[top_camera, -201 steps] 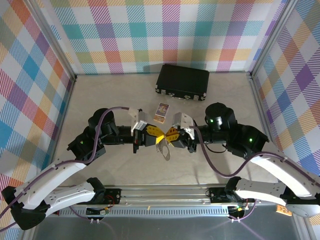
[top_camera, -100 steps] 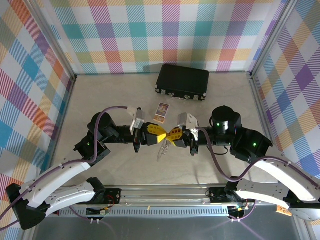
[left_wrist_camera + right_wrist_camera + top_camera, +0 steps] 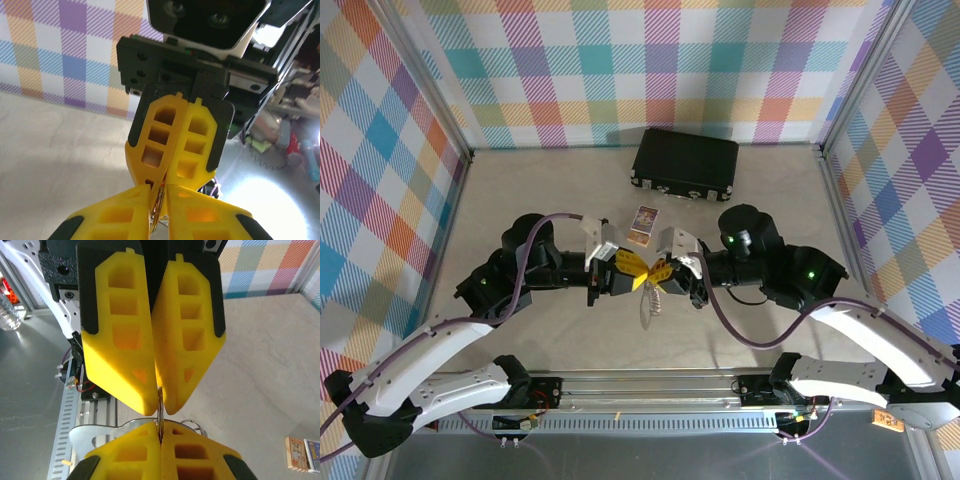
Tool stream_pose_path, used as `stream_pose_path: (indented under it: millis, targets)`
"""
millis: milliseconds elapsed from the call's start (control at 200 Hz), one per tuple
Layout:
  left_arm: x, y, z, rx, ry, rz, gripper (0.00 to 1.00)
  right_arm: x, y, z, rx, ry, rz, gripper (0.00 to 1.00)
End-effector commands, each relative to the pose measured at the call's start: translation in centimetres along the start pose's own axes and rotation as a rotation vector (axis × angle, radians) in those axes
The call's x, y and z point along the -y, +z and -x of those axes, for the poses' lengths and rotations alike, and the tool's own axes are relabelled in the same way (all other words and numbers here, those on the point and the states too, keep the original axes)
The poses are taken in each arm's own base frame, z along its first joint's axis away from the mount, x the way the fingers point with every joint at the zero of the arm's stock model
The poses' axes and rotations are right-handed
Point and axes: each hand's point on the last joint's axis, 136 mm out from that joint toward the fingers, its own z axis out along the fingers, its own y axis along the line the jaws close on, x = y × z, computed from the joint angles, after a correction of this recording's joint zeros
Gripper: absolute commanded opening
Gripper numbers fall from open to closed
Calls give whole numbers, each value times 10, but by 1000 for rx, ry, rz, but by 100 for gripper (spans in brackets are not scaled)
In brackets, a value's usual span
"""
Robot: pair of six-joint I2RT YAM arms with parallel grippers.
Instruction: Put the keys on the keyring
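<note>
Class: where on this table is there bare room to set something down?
Free: beige table back-left, between checked wall and black case; also right of the case. Crowded: centre, where left gripper and right gripper meet at the grey metal keyring, near the small printed card.

A pale beige, stone-patterned table top (image 3: 520,190) runs back to checked cloth walls, with a grey aluminium rail along its near edge. A flat black rectangular case with metal corner fittings (image 3: 685,164) lies near the far wall, right of centre. Nearer, close in front of the case, a small printed card with a dark picture and pale border (image 3: 643,225) lies flat near the middle.
</note>
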Motion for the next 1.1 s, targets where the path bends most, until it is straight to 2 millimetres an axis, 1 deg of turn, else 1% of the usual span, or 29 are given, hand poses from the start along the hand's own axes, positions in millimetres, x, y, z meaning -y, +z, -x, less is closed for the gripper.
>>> stream_pose_path:
  millis: [0, 95, 160, 325, 400, 525, 555, 680, 740, 905, 1090]
  targets:
    - [0, 0, -18, -101, 6, 2, 18, -5, -5, 6, -3, -44, 12, 0]
    - [0, 2, -23, -126, 1, -4, 17, -5, -4, 5, -16, -49, 11, 0]
    - [-1, 2, -22, -123, 4, 0, 15, -5, -2, 5, -20, -51, 11, 0]
    - [0, 1, -17, -97, 15, 1, 0, -5, 0, 6, -18, -50, 11, 0]
    - [0, 0, -10, -68, 14, 8, 0, -5, 1, 5, -20, -47, 9, 0]
    - [0, -4, 8, -1, 9, 28, 0, -5, -1, 8, 1, -44, 3, 0]
    - [1, -5, 17, 40, 24, 30, 0, -5, -2, 10, 11, -44, 4, 3]
    - [6, -12, 36, 161, 38, 25, 0, -9, -9, 18, 63, -47, 8, 15]
    - [9, -13, 43, 194, 30, 5, 0, -11, -13, 23, 95, -51, 5, 17]
    - [16, -14, 52, 256, 3, -44, 0, -21, -26, 39, 199, -64, 37, 18]
    - [17, -13, 51, 290, -21, -67, 0, -23, -29, 48, 250, -57, 44, 18]
